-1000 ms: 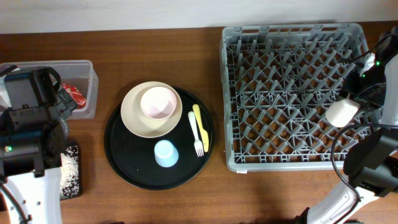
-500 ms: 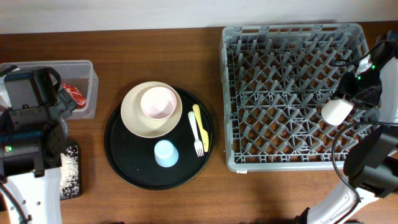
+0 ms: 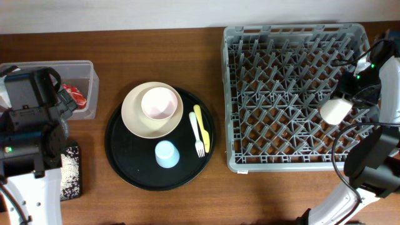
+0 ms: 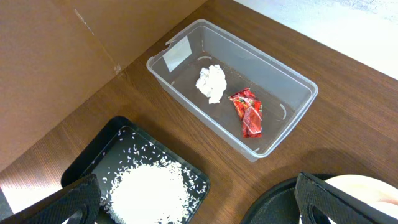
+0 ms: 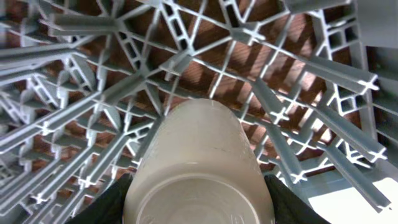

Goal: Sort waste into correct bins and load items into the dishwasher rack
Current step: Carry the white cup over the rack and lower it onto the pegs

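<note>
As we read from the left end of the table [image 3: 156, 56], we first meet the left hand [image 4: 198, 186]. Its fingers [image 4: 78, 202] are spread wide apart and hold nothing, and it hangs above the wood with both bins below it. Nearest that end lies the shallow black bin [image 4: 87, 160], where we see the white rice-like grains [image 4: 146, 193] heaped in one pile with strays scattered about it. Just beyond, with bare wood between the two, stands the clear tub [image 4: 261, 56]. Inside it we find the crumpled white tissue [image 4: 211, 82] and, close beside it, the crumpled red wrapper [image 4: 249, 112].

Toward the middle of the table sits the round black tray [image 3: 134, 172]. On its far left part rests the cream plate [image 3: 134, 119], and the pink bowl [image 3: 160, 103] stands upright on that plate. Nearer the front edge of the tray we note the light blue cup [image 3: 166, 154], clear of the plate. To its right two utensils lie side by side and touching: a yellow utensil [image 3: 202, 128] and a paler fork [image 3: 195, 134], whose tines point toward the front of the table.

The grey dishwasher rack [image 3: 281, 164] fills the right part of the table. Over its right-hand portion we find the right hand [image 5: 196, 202], clamped on the white cup [image 3: 334, 111]. The cup is held just above the upright pegs, and we cannot tell whether it touches them.
</note>
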